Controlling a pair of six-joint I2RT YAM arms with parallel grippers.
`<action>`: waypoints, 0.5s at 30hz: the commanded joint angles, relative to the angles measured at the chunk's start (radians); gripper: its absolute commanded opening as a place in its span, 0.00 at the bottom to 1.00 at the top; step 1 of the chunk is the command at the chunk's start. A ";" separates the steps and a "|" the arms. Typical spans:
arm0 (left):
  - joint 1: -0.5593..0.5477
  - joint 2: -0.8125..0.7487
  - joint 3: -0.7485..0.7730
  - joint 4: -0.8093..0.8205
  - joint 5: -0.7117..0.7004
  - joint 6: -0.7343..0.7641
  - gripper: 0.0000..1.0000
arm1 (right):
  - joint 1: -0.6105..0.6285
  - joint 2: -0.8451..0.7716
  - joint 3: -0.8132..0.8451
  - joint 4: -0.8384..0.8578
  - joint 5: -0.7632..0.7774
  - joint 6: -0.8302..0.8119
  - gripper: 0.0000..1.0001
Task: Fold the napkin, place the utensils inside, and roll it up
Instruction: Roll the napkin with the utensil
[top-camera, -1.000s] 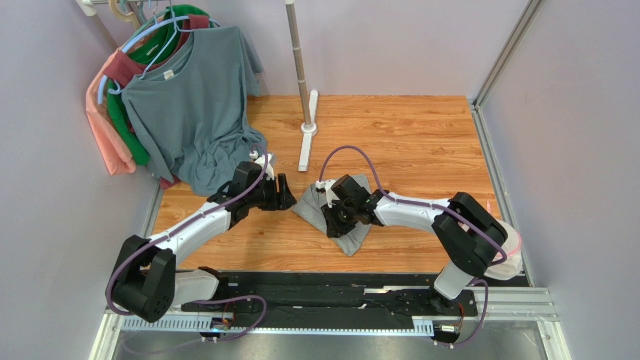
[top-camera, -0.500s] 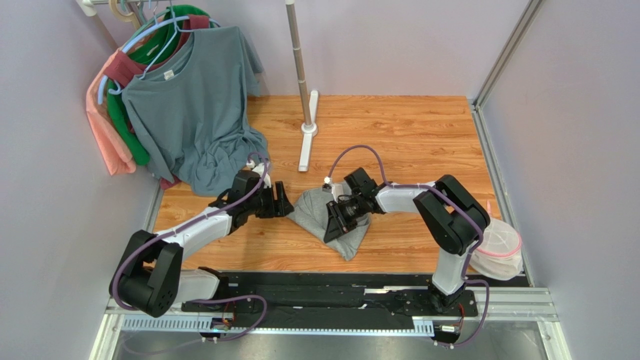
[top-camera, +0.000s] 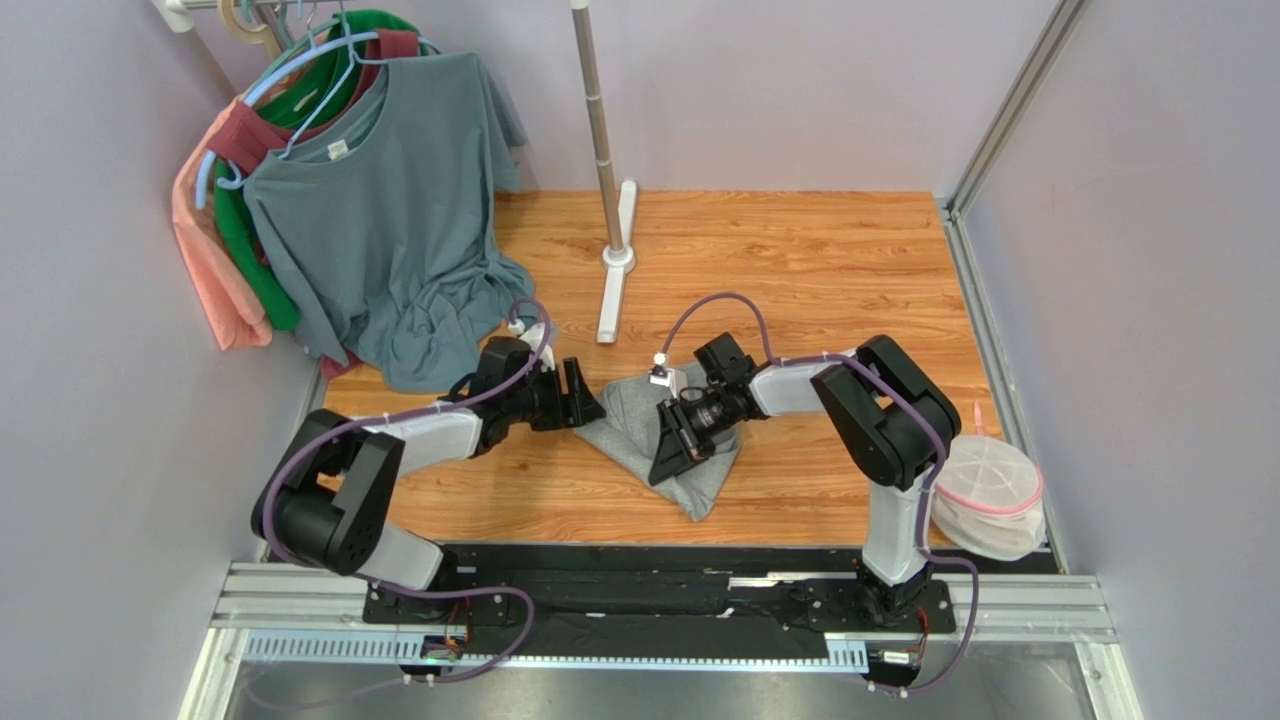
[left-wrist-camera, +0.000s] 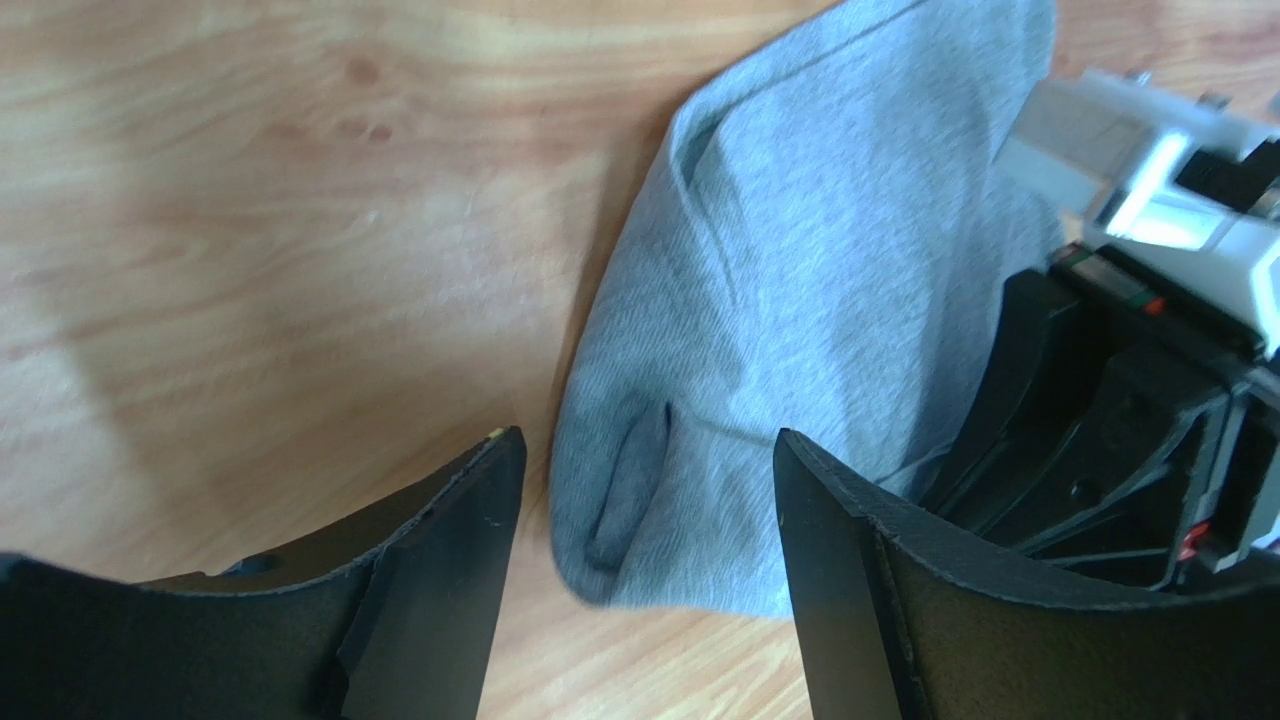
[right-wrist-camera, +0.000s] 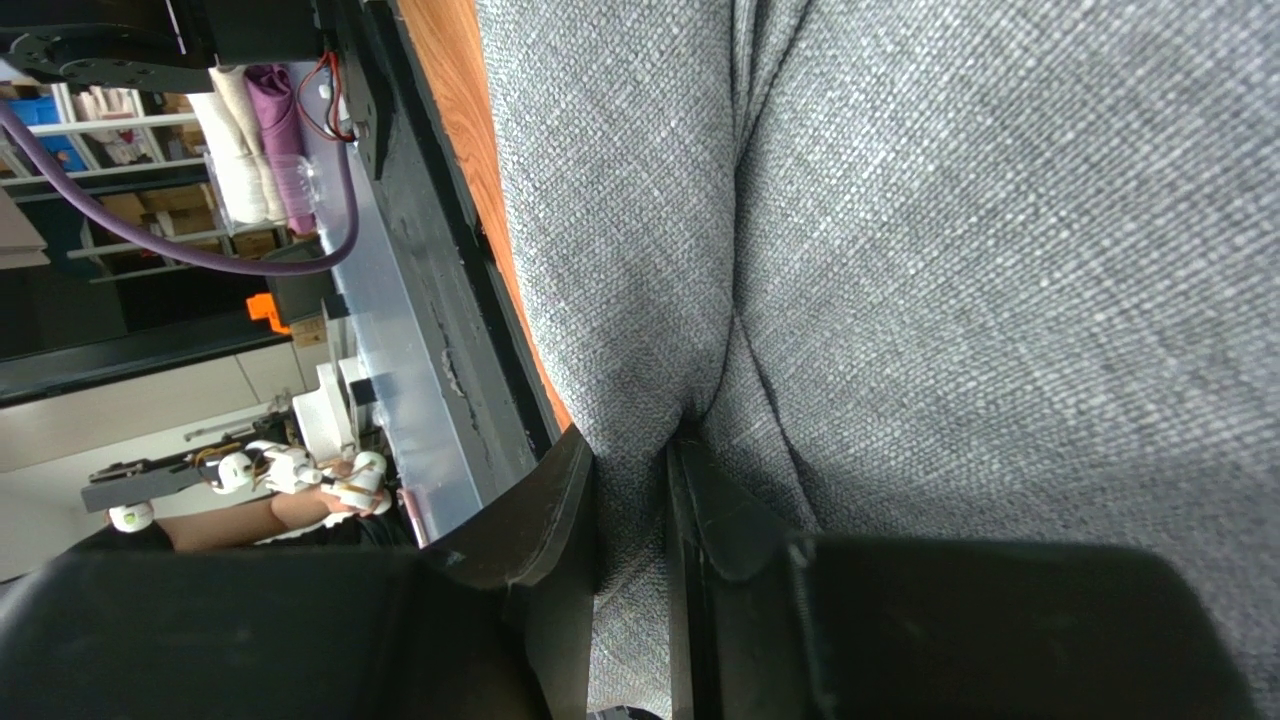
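The wooden bench carries the napkin near its middle, toward the near side. It lies between the two claws as a rumpled heap rather than a flat square. A blue-grey shirt hangs at the far left with its hem close to the left arm, so a wide swing from that arm might snag it. The larger risk lies with the napkin itself. The right claw is closed on a thin ridge of cloth, and a pull from so small a bite would probably drag the whole heap across the smooth wood, or let the ridge slip out, instead of opening the cloth. The left claw is open, its fingers spread to either side of the napkin's rounded left end; whether they touch it cannot be told. If it closes there it may take several layers at once, and the two claws would then tighten the bunch rather than spread it. With the layers doubled over, a true corner is hard to pick out, so a fold made from here could come out crooked. From above, the napkin's long axis seems to run diagonally, from far left to near right, narrowing to a corner that points toward the near edge. The right arm hides part of it, so this is a rough reading. The fork shows in no view; if it sits under the cloth, a tug might knock it loose.
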 joint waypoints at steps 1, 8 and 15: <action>0.011 0.065 0.016 0.052 0.020 -0.015 0.70 | 0.001 0.051 -0.011 -0.035 0.069 -0.024 0.10; 0.013 0.142 0.029 0.051 0.082 -0.014 0.37 | -0.007 0.042 -0.014 -0.034 0.088 -0.029 0.11; 0.013 0.151 0.040 -0.007 0.088 0.002 0.00 | -0.009 -0.002 0.009 -0.054 0.114 -0.027 0.21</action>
